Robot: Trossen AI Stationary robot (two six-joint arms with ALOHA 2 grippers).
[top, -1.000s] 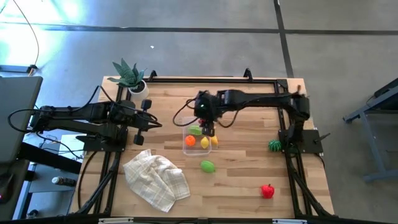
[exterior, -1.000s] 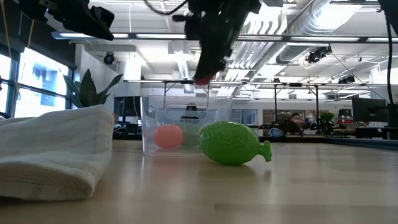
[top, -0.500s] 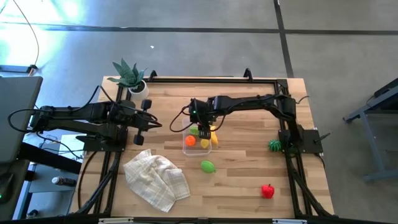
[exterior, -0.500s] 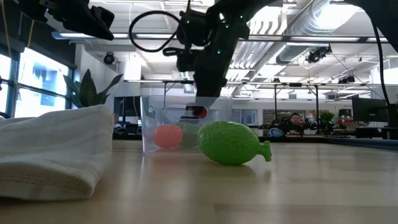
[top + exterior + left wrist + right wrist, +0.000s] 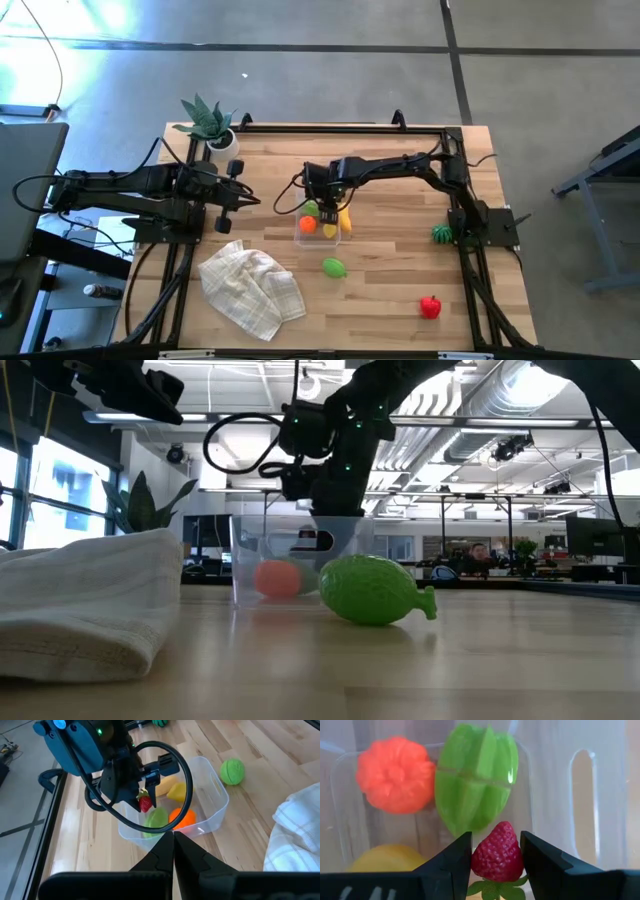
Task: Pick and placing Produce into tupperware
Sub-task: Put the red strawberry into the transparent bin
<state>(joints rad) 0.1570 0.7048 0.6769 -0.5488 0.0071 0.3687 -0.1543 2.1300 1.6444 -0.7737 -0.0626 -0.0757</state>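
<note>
The clear tupperware [image 5: 303,237] stands mid-table and holds an orange fruit [image 5: 395,775], a green star-shaped fruit [image 5: 475,782] and a yellow one [image 5: 385,862]. My right gripper [image 5: 328,204] reaches down into it, shut on a red strawberry [image 5: 497,852]. A green fruit [image 5: 334,267] lies on the table near the tub. Farther right are a red fruit [image 5: 430,307] and a dark green one [image 5: 441,234]. My left gripper [image 5: 173,842] hovers shut above the table's left side, touching nothing. My right gripper pinches the strawberry's two sides [image 5: 479,856] between its two fingers [image 5: 452,862]. The fingers come from above, slanting steeply down. The strawberry hangs tip down, its green leaves toward the gripper, inside the tub's walls and clear of its floor [image 5: 318,541].
A crumpled checked cloth [image 5: 251,289] lies at the near left. A potted spiky plant [image 5: 209,123] stands at the far left corner. Black frame rails [image 5: 340,127] run along the table's edges. Bare wood shows between the tub and the right arm's base.
My right gripper has gone down with the strawberry, from above the tub's rim to inside its walls, tipping more steeply downward. It has stayed shut on the strawberry. The tub and the other fruits have kept their places.
</note>
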